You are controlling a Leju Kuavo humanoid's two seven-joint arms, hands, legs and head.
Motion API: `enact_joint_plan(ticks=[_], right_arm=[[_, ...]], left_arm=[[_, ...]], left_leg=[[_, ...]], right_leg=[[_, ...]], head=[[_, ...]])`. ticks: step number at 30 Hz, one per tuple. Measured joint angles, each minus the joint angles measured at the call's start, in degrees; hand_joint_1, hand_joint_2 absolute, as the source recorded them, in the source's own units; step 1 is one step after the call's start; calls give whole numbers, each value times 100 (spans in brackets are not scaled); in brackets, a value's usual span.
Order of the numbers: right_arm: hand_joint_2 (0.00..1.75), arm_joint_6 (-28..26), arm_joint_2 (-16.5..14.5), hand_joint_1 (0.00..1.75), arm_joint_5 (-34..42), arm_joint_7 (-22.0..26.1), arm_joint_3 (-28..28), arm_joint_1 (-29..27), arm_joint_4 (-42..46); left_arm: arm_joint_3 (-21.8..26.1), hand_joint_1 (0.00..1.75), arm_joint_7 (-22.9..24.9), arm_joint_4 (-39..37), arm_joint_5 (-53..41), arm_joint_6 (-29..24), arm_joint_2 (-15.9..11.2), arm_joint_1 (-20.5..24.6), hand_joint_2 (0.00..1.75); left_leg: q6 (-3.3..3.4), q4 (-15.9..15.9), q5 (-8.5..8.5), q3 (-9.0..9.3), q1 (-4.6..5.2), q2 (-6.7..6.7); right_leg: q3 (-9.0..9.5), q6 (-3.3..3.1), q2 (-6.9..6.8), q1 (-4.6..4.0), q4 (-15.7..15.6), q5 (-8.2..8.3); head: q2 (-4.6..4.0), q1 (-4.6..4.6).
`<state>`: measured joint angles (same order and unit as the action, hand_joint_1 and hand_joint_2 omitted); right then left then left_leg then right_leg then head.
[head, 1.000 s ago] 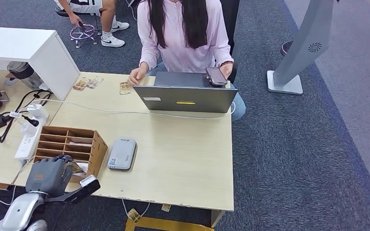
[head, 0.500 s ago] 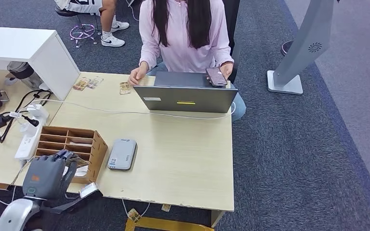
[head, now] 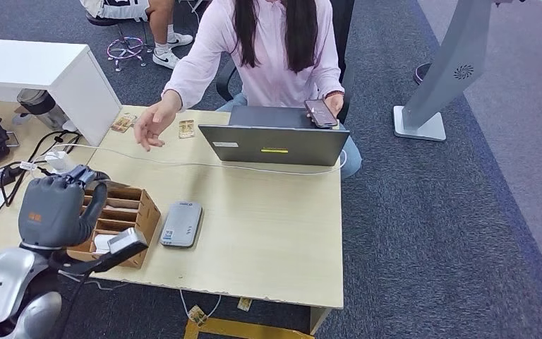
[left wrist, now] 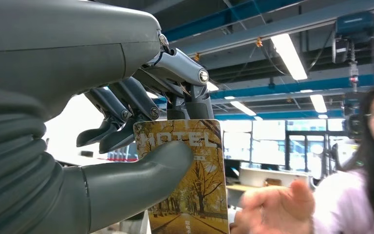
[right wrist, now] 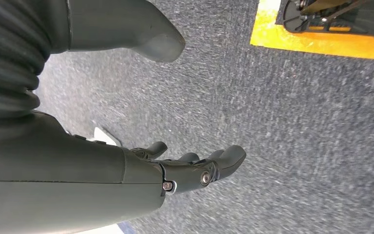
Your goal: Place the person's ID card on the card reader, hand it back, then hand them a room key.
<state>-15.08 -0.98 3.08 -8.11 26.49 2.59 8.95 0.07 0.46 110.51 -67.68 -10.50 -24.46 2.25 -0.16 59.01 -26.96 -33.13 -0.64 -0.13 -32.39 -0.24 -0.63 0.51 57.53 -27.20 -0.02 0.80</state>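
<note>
The person point(head: 272, 49) behind the desk point(head: 268, 226) reaches an open hand point(head: 152, 126) toward the robot; the left hand point(head: 53, 208), raised over the wooden organiser point(head: 123, 212), pinches the room key point(left wrist: 190, 185) between thumb and fingers. The right hand point(right wrist: 175, 170) hangs over carpet, fingers loosely apart, holding nothing; the card reader point(head: 181, 224) lies beside the organiser.

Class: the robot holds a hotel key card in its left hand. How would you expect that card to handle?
The key card looks flat and unbent where the left hand pinches it, so probably stiff. Thin, so likely light. Its glossy print suggests it could slip from the thumb.
</note>
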Motion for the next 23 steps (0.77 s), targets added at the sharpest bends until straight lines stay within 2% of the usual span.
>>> enact_joint_plan(ticks=[2,8,9,10,11,13,14,15,17,20,22,23], right_arm=[[175,9,0,0,-13,1,13,11,1],[175,9,0,0,-14,1,18,14,1],[175,9,0,0,-20,3,29,17,1],[175,12,0,0,-36,7,44,19,0],[175,27,0,0,-78,9,80,28,-1],[175,76,0,0,-163,0,180,56,-1],[175,98,0,0,-193,-10,228,69,-1],[175,108,0,0,-197,-20,257,76,-1],[175,110,0,0,-196,-27,275,74,-1],[175,111,0,0,-192,-27,281,72,-1],[175,110,0,0,-190,-24,282,70,-1],[175,110,0,0,-189,-23,282,70,-1]], left_arm=[[-33,175,22,-168,-19,23,0,205,175],[-45,175,27,-224,-21,27,0,262,175],[-74,175,41,-362,-37,31,0,422,175],[-111,175,75,-529,-84,34,0,616,131],[-211,175,145,-949,-224,38,1,1046,87],[-576,87,273,-2295,-472,98,30,2343,0],[-769,44,322,-2966,-533,143,54,2962,0],[-908,0,336,-3400,-498,184,79,3346,0],[-1003,0,361,-3639,-430,204,111,3508,0],[-1078,0,370,-3737,-329,145,142,3504,0],[-1096,0,361,-3734,-197,16,153,3431,87],[-1097,0,357,-3729,-160,-25,154,3408,116]], left_leg=[[0,0,6,-3,0,1],[-1,0,7,-4,0,2],[-3,0,8,-4,0,9],[-5,0,10,-5,0,16],[-3,2,16,-11,0,20],[2,5,29,-23,1,26],[4,7,35,-29,1,28],[3,7,37,-30,1,34],[2,7,37,-32,2,43],[2,7,36,-37,1,47],[2,6,36,-40,1,47],[2,6,35,-41,1,48]], right_leg=[[-1,-2,1,0,0,7],[-2,-4,2,-1,1,9],[-7,-5,9,-1,1,14],[-13,-5,16,-1,1,19],[-19,-3,20,-1,0,26],[-32,3,27,-1,0,42],[-36,4,30,0,0,48],[-40,4,37,0,0,53],[-45,4,47,0,0,56],[-50,4,52,0,0,56],[-52,4,53,0,0,55],[-52,4,53,0,0,55]], head=[[0,-1],[0,-1],[0,0],[0,1],[0,2],[0,1],[0,0],[0,1],[0,1],[0,1],[0,1],[0,2]])
